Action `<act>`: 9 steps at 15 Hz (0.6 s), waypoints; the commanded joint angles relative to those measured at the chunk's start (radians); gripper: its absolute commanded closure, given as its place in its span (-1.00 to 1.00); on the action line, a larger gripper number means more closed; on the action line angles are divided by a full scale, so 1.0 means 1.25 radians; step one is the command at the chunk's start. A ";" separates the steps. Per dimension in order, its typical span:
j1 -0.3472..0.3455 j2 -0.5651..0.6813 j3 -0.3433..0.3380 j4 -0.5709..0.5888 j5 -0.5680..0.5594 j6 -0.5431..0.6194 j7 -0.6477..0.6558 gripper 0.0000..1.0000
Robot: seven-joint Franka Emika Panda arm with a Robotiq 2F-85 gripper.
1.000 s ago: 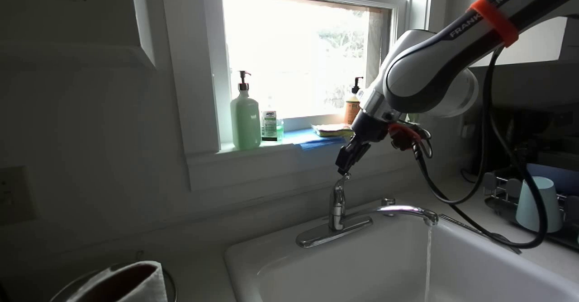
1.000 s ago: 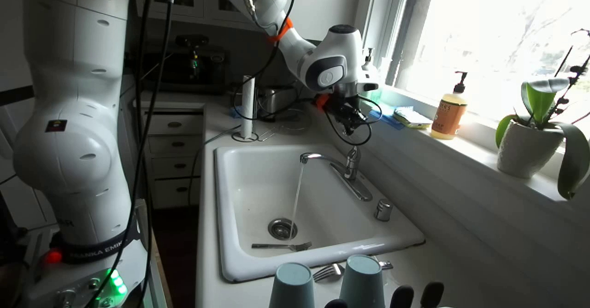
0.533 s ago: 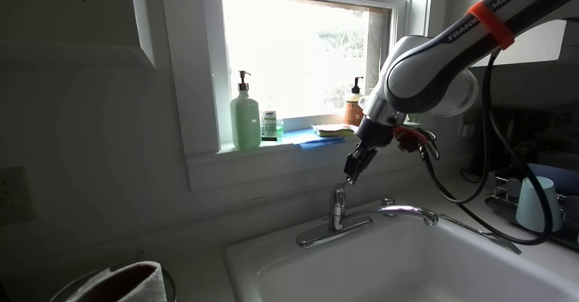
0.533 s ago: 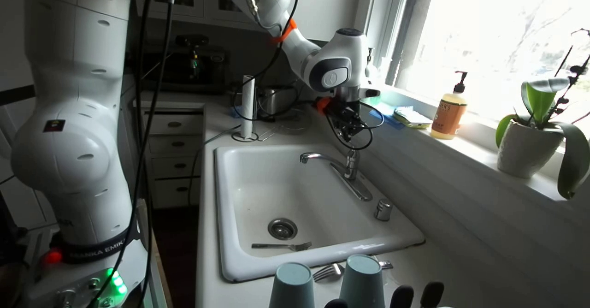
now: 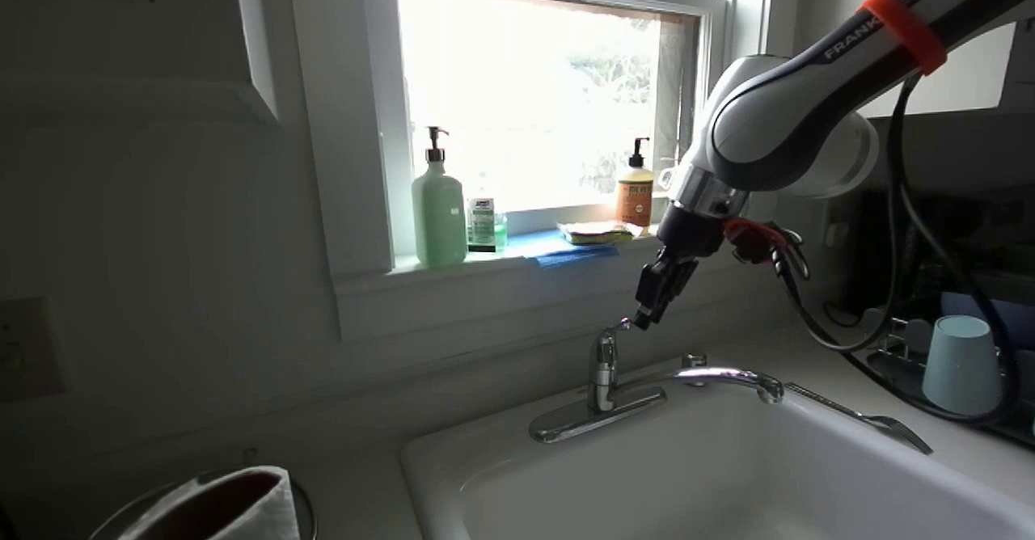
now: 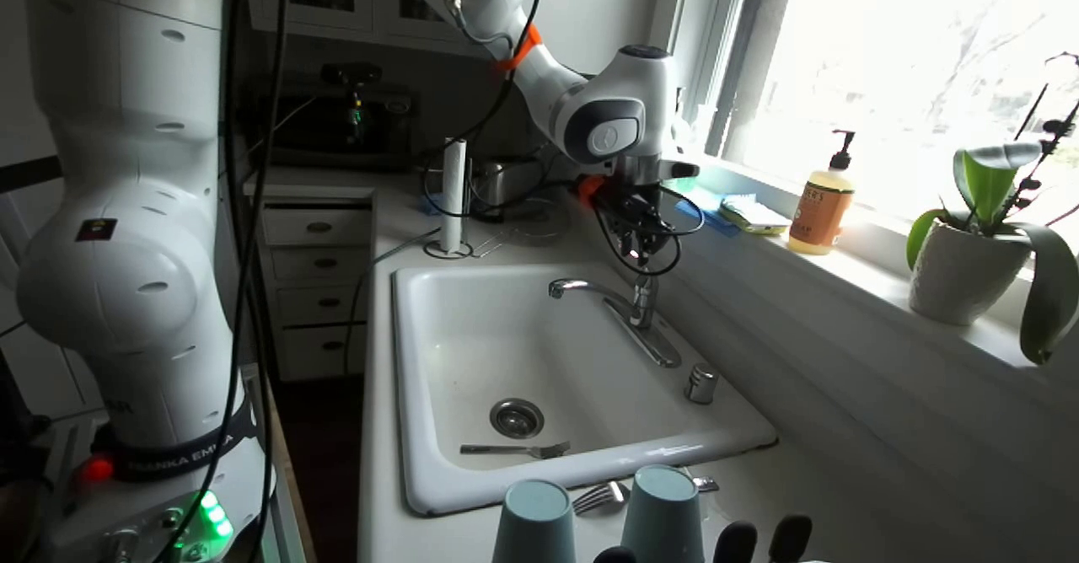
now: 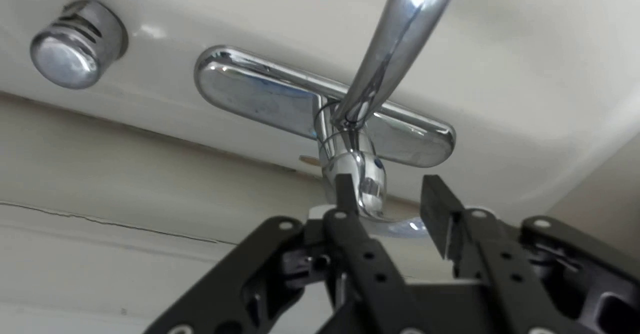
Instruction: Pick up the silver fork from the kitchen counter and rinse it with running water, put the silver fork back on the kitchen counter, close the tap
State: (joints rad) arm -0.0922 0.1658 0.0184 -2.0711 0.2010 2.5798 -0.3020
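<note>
The chrome tap (image 5: 602, 370) stands at the back of the sink, and no running water shows in either exterior view. My gripper (image 5: 644, 318) is beside the tip of the tap's lever, with a small gap. In the wrist view the gripper (image 7: 389, 194) is open, and the lever (image 7: 395, 226) shows beyond the gap between its fingers. A silver fork (image 6: 514, 450) lies in the sink near the drain. Another silver fork (image 5: 889, 424) lies on the kitchen counter (image 6: 447, 533) along the sink's edge; a cup partly hides it in an exterior view (image 6: 600, 497).
The white sink (image 6: 405, 378) has a chrome knob (image 6: 701, 383) on its rim. Pale blue cups (image 6: 538, 504) stand by the counter fork. Bottles (image 5: 441, 213), a sponge (image 5: 597, 234) and a potted plant (image 6: 965, 272) are on the window ledge. A paper roll holder (image 6: 453, 196) stands behind.
The water stream seen a second ago is gone. My gripper went down at the tap's lever, then moved off to the right of its tip in an exterior view. The forks have not moved.
</note>
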 commanded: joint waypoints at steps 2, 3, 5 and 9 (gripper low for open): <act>-0.026 -0.120 -0.045 -0.112 0.002 -0.085 0.003 -0.57; -0.033 -0.137 -0.056 -0.125 0.014 -0.115 -0.013 -0.70; -0.045 -0.172 -0.078 -0.149 0.050 -0.168 -0.064 -0.96; -0.046 -0.235 -0.124 -0.184 0.113 -0.234 -0.118 -1.00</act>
State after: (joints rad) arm -0.1512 -0.0422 -0.1056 -2.2425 0.2693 2.3390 -0.3915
